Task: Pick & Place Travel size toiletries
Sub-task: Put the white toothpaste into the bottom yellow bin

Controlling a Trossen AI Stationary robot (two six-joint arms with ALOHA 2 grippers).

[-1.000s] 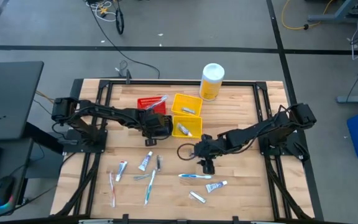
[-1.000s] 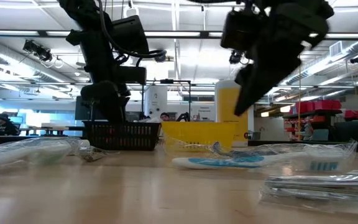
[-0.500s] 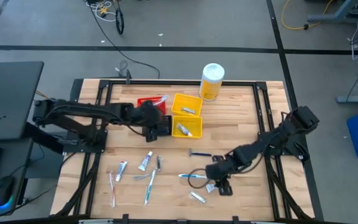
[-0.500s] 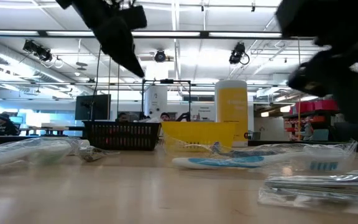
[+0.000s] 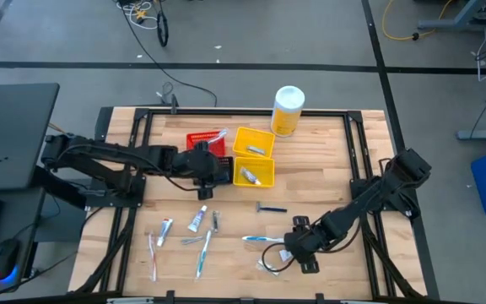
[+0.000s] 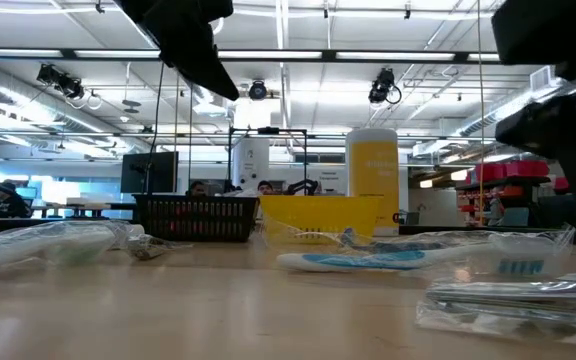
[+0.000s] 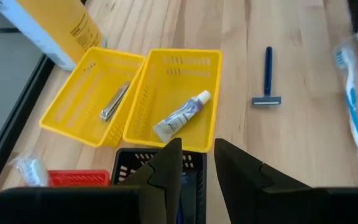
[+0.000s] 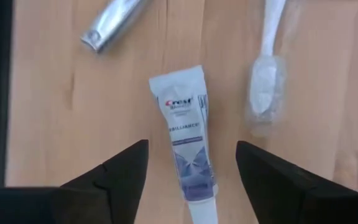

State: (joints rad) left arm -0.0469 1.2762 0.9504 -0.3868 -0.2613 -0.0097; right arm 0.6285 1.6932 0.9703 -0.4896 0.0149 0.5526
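Over toothpaste tube [image 8: 186, 152] now, seemingly: right fingers [image 8: 191, 168].

My right gripper [image 8: 191, 163] moves from beside the yellow bins [image 5: 254, 157] to the front of the table and now hangs with fingers spread wide over a toothpaste tube [image 8: 187, 147]. A dark blue razor [image 5: 270, 209], hidden under my right arm a second ago, now lies exposed. My left gripper [image 7: 197, 163] rises well up and sits above the black bin [image 7: 160, 160].
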